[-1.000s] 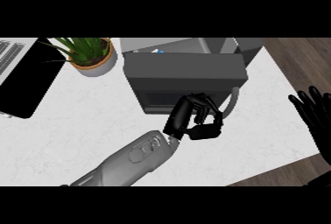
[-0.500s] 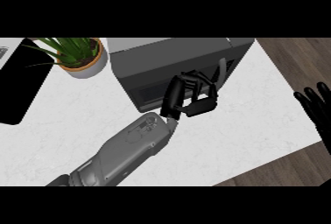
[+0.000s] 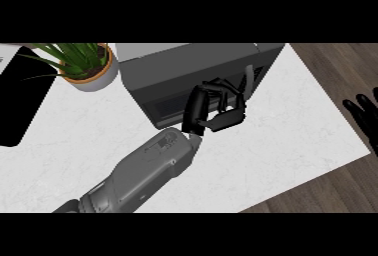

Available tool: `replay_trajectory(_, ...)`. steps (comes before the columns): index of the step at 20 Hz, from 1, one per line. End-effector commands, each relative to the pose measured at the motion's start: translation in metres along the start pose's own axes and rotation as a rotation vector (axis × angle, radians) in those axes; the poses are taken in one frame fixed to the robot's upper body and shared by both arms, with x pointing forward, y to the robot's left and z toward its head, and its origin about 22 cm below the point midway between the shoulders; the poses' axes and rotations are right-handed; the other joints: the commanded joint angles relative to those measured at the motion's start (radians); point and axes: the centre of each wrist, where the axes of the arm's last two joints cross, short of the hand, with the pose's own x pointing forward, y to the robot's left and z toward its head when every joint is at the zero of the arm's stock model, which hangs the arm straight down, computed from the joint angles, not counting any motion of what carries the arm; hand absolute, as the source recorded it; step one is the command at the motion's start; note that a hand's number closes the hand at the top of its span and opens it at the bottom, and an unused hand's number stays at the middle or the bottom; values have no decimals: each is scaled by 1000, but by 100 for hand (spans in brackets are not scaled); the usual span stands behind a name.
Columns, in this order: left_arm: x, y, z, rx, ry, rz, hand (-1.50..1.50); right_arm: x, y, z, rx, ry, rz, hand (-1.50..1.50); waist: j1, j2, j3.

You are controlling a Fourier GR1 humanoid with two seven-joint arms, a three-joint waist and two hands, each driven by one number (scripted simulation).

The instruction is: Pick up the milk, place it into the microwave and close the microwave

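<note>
Microwave point(image 3: 196, 75): I count one, a dark grey box at the upper middle of the frame, standing on the white marbled surface point(image 3: 295, 130). Its front face points toward the lower part of the frame, and from this steep angle I cannot tell whether its door is open or closed.

I cannot find the milk anywhere. If it is present, it is hidden behind the robot hand or inside the microwave, and I cannot say which.

I see two robot hands. The left robot hand point(image 3: 214, 107) sits at the middle of the frame, right against the microwave's front near its right end, on one grey forearm point(image 3: 148, 175) that comes up from the lower left. Its fingers point(image 3: 193, 110) are curled over in a clench. Whether they hold anything I cannot make out, since no object shows between them. The right robot hand point(image 3: 364, 117) rests at the right edge, over the wooden floor point(image 3: 332, 65), released, with straight fingers pointing up.

One potted plant point(image 3: 85, 62) stands at the upper left, just beside the microwave. One black panel point(image 3: 22, 105) lies along the left edge.
</note>
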Motion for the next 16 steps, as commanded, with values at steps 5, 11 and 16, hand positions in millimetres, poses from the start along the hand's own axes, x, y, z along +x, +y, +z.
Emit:
replay_trajectory(5,8,5,-19,40,-41,14,150,9,-4,-10,5,-21,-14,-150,-11,11,1)
replay_trajectory(11,2,9,-19,52,-59,13,150,17,-4,-14,26,-30,-13,-150,-18,15,1)
replay_trajectory(16,0,8,-18,52,-68,20,150,22,-10,-15,16,-28,-18,-150,-25,18,2)
